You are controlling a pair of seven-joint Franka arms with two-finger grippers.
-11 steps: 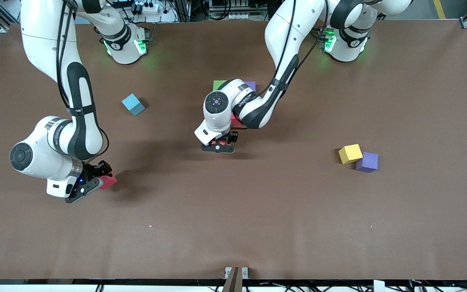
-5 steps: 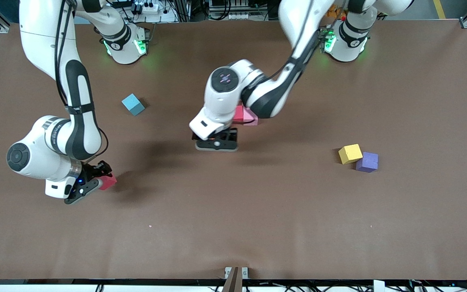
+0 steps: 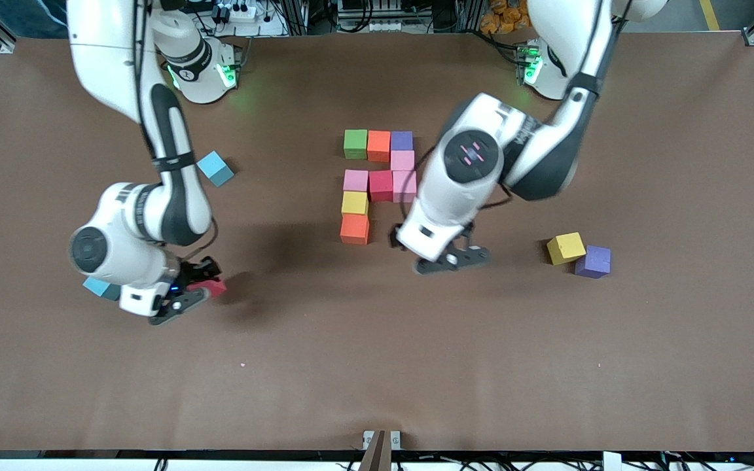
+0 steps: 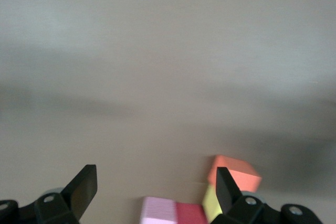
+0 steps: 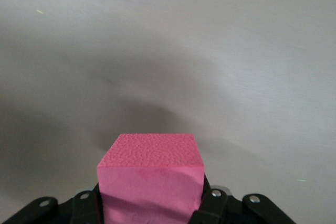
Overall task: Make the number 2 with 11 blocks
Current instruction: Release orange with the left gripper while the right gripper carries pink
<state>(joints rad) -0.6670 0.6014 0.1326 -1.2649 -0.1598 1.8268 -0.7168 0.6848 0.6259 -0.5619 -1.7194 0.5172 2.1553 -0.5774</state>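
Several blocks lie joined in the middle of the table: green, orange, purple, pink, pink, red, pink, yellow and orange. My left gripper is open and empty over bare table beside that last orange block. In the left wrist view it shows the orange block and a pink one. My right gripper is shut on a red block over the table toward the right arm's end. The red block also shows in the right wrist view.
A loose yellow block touches a purple cube toward the left arm's end. One light-blue cube lies near the right arm's base. Another peeks out under the right wrist.
My left gripper has left the orange block at the figure's near end and moved toward the left arm's end, uncovering the figure. My right gripper has carried the red block toward the middle.
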